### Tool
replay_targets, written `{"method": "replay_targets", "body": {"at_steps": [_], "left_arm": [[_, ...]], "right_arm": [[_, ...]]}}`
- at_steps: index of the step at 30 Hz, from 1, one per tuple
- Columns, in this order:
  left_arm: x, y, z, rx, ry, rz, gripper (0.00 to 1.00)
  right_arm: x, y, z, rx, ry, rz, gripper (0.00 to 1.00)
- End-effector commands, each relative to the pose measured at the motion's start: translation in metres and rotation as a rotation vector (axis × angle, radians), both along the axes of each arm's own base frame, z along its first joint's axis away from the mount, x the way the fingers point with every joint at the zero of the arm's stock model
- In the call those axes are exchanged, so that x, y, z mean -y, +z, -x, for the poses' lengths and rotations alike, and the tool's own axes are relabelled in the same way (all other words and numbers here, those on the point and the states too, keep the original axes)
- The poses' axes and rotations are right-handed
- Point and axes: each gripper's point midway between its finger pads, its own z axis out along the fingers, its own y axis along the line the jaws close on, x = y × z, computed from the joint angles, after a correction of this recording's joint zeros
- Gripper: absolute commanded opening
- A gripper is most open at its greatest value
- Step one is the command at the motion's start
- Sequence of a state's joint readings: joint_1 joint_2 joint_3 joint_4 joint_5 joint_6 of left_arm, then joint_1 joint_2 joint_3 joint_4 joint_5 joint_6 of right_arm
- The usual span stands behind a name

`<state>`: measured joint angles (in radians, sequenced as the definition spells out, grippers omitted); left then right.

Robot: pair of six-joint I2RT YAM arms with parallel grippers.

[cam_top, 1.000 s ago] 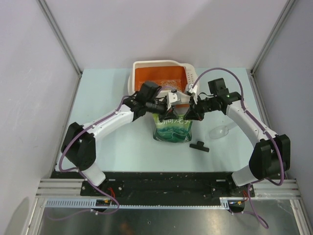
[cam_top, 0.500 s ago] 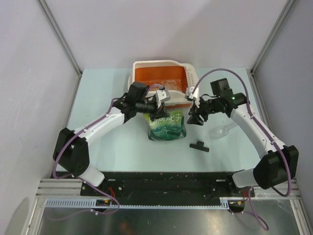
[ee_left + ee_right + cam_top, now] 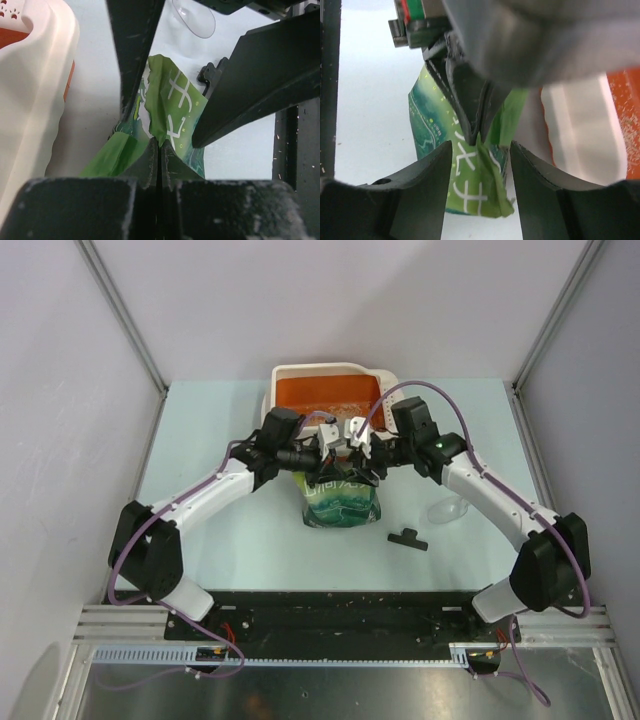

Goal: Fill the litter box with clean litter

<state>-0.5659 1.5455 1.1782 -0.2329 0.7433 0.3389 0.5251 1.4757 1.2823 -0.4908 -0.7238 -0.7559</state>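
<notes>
The top edge of the pouch [image 3: 343, 502] is pinched by the left hand [image 3: 159, 145] and straddled by the spread right hand [image 3: 481, 150], likely for opening, just beside the litter box [image 3: 325, 370], where little litter [image 3: 625, 125] is seen.

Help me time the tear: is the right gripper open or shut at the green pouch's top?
Open: the right gripper holds its fingers apart, flanking the top of the green pouch.

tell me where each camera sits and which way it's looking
Top: above and behind the bases, looking down on table, left arm, right arm, litter box, pouch.
Left wrist: looks along shut left jaws pinching the pouch's top; right jaws opposite.
Right wrist: faces back at them, right jaws open around that edge.
Shared: both wrists see pouch and litter box.
</notes>
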Motion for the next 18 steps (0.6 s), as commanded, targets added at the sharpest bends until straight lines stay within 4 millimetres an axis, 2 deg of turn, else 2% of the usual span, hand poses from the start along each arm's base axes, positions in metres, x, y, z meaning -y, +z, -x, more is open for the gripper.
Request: {"method": "replay_targets", "body": {"at_steps": [1, 5, 6, 14, 18], "left_arm": [[-0.002, 0.016, 0.003, -0.025, -0.005, 0.039, 0.00], [-0.003, 0.019, 0.001, -0.028, -0.002, 0.046, 0.00], [-0.006, 0.019, -0.002, -0.027, 0.007, 0.046, 0.00], [-0.019, 0.021, -0.005, -0.064, 0.020, 0.073, 0.00], [-0.018, 0.021, 0.000, -0.074, -0.001, 0.083, 0.00]], "right_arm": [[-0.013, 0.002, -0.013, 0.068, 0.029, -0.004, 0.53], [-0.011, -0.010, -0.013, 0.043, 0.042, 0.017, 0.41], [-0.010, -0.011, -0.012, 0.041, 0.044, 0.019, 0.40], [0.003, -0.019, -0.009, -0.012, 0.043, 0.036, 0.48], [0.007, -0.025, -0.005, -0.035, 0.054, 0.053, 0.46]]}}
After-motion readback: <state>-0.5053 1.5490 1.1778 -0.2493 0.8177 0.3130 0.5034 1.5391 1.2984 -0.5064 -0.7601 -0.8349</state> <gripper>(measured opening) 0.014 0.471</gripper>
